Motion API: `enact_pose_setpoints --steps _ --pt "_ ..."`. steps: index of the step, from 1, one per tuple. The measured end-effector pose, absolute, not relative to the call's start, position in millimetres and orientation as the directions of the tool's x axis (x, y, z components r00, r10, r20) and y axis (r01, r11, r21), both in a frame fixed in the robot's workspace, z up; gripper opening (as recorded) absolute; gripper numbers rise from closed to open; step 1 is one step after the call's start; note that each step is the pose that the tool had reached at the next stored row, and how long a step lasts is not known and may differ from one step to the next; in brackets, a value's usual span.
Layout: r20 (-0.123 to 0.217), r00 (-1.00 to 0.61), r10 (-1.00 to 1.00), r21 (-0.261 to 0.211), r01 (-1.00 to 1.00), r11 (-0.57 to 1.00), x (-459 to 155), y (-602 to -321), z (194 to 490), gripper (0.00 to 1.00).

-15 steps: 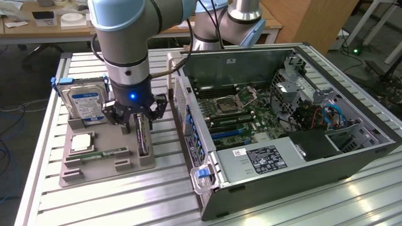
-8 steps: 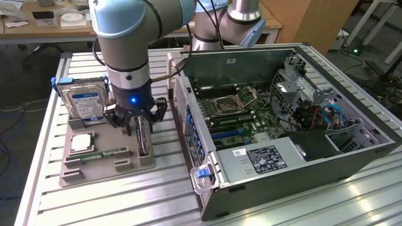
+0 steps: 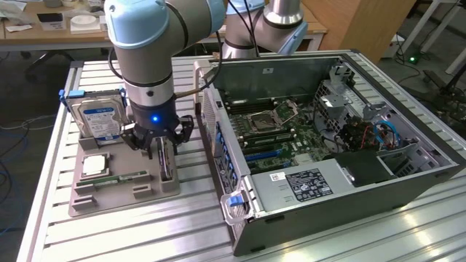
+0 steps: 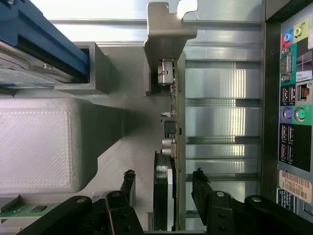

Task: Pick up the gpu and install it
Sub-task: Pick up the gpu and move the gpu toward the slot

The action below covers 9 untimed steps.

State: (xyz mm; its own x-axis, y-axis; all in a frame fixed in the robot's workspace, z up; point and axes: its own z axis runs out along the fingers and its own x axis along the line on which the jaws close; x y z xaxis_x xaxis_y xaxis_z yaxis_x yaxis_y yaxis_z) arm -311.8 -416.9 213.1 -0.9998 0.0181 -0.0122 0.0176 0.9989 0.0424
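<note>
Hand [image 4: 164,175], fingers apart astride the on-edge gpu [image 4: 180,117], its near end cut off.

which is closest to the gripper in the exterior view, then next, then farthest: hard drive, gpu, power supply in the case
1. gpu: on edge in the tray, directly under the open gripper, which straddles it.
2. hard drive: upright in the same tray, toward the exterior view's left.
3. power supply: inside the open case, toward the exterior view's right.
</note>
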Motion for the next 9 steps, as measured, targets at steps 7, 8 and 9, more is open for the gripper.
enact_pose_setpoints --steps 7,8,9 --pt "-0.012 -1.000 0.018 0.042 0.018 0.999 -311.8 -416.9 213.1 0.51" --pt "-0.012 -1.000 0.018 0.042 0.018 0.999 -311.8 -417.0 213.0 0.44" --pt "-0.012 -1.000 0.018 0.042 0.018 0.999 -311.8 -416.9 213.0 0.44"
